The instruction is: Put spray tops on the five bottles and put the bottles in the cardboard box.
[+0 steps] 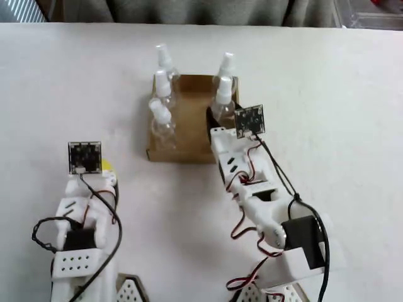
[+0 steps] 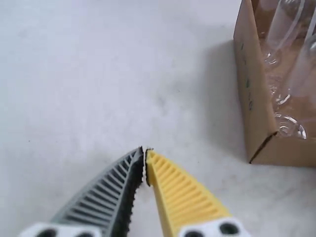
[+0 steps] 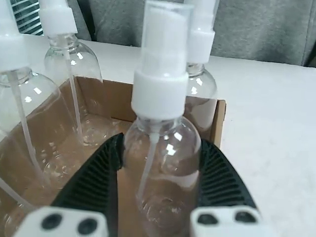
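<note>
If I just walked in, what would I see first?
Five clear bottles with white spray tops are in the cardboard box mid-table. The right gripper has its black fingers around one bottle at the box's right side. The left gripper, grey and yellow, is shut over bare table beside the box.

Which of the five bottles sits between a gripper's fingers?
The near-right bottle in the cardboard box: the right gripper clasps it; the other four stand free.

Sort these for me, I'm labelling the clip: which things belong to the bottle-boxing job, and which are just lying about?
Job: cardboard box; four spray-topped bottles in it; fifth bottle, gripped by the right gripper; left gripper, shut.
Just around: white table; grey cloth behind it.
</note>
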Motion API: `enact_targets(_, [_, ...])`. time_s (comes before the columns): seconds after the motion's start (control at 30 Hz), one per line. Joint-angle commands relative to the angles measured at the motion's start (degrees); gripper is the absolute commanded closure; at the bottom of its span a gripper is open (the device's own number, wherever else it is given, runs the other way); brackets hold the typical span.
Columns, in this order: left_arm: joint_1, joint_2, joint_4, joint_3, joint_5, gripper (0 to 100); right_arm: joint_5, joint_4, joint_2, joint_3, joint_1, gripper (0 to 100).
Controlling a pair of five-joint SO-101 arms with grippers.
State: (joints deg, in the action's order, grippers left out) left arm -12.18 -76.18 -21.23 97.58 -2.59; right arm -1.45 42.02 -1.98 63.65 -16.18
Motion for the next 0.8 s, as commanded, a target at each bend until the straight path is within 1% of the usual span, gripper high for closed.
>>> enact_targets(0.0, [-0.2, 0.4, 1.4, -0.2, -0.4, 98, -0.1, -0.7, -2.0, -1.0, 0.6, 98.3])
enact_targets(0.47, [-0.2, 0.4, 1.4, -0.2, -0.4, 98, 0.0, -0.1, -2.1, -0.5, 1.0, 98.3])
enact_targets(0.6, [-0.2, 0.4, 1.4, -0.2, -0.4, 98, 0.3, 9.2, -2.5, 1.5, 2.9, 98.3])
enact_targets(0.67, [-0.2, 0.4, 1.5, -0.2, -0.4, 98, -0.1, 13.8, -2.5, 3.7, 2.7, 98.3])
enact_targets(0.77, [-0.2, 0.4, 1.5, -0.2, -0.4, 98, -0.1, 16.0, -2.5, 5.2, 1.9, 98.3])
